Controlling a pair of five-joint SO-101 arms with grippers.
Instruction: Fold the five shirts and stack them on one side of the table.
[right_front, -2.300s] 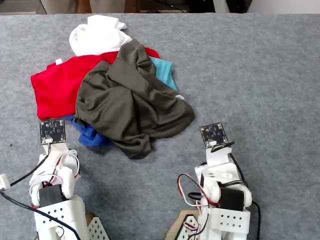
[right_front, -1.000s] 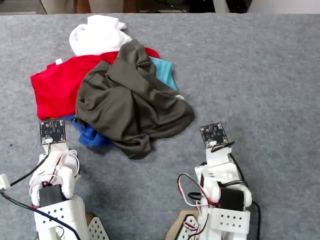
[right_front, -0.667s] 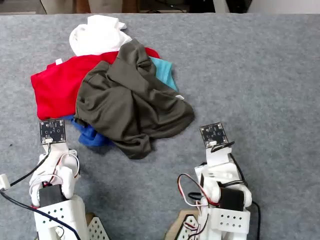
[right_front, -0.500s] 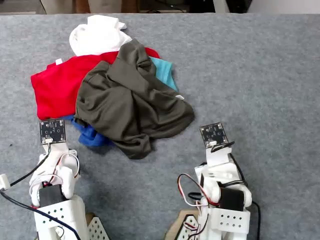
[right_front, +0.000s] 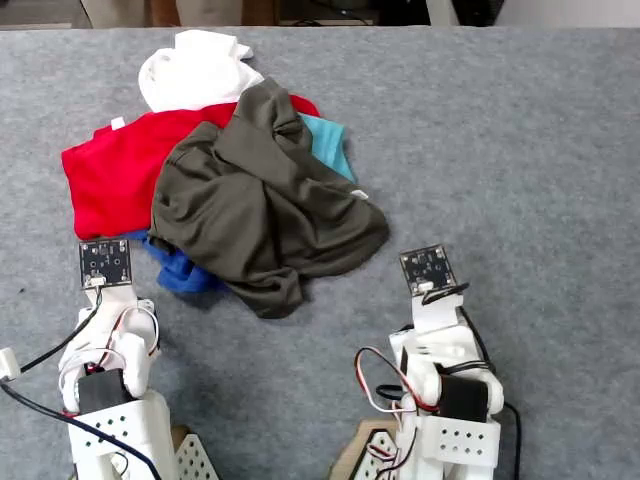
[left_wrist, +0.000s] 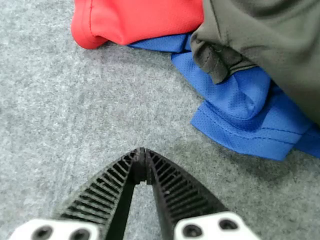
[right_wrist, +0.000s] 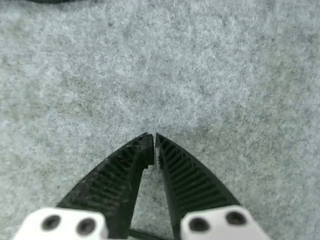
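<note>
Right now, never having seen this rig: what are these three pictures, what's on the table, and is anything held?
Two small robot arms, the left arm and the right arm, sit side by side at a grey table. One picture looks down from a fixed camera above. The other two come from a camera on each arm's wrist, looking along its gripper. The left gripper and right gripper are shut and hold nothing. Five unfolded shirts lie in a heap: a dark olive shirt on top, over a red shirt, a blue shirt and a teal shirt, with a white shirt at the far end.
</note>
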